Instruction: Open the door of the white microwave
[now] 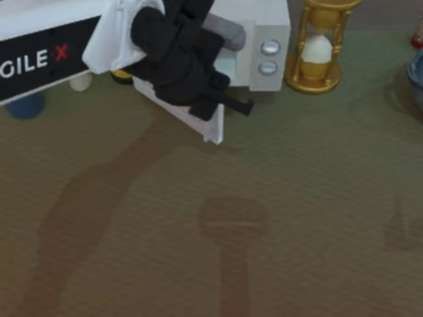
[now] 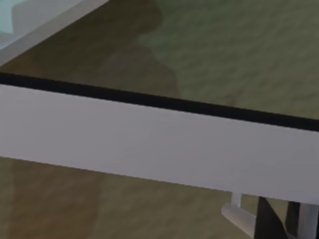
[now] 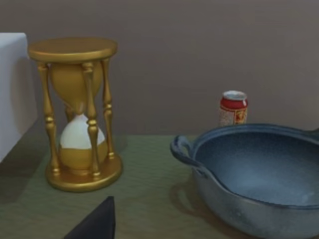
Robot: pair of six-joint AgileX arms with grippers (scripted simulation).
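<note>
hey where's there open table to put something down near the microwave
The table is bare in front of the swung-out door, across the top view's whole near half. Crowded: the far edge, with the left tool at the white microwave, the hourglass and the pan.

Light was dim and even, without glare; soft arm shadows lay on the table (image 1: 297,218). The left wrist view was clear, with the door (image 2: 159,144) crossing it close up
</note>
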